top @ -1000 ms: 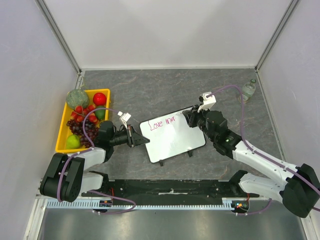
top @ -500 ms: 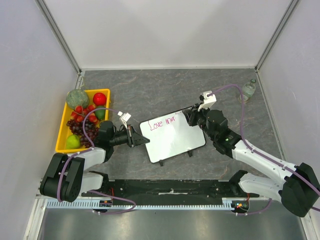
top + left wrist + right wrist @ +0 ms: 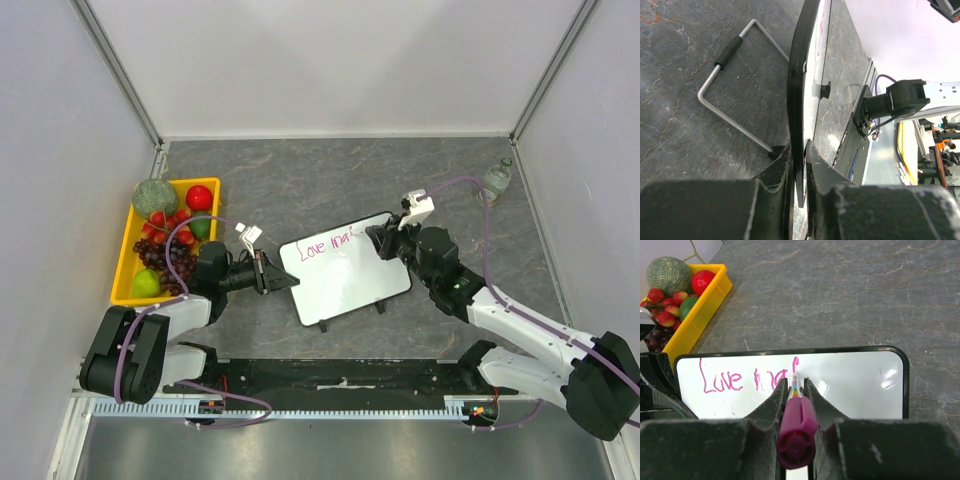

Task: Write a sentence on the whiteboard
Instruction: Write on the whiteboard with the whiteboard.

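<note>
Yellow fruit tray, small bottle

You are looking down from above and behind the arm bases in the top external view, taking in the whole counter and the whiteboard from far off. The left wrist camera is sitting low behind the left end effector, sighting edge-on along the board at very close range. The right wrist camera is looking down past the right end effector onto the board's face. All three views are sharing the whiteboard.
</note>
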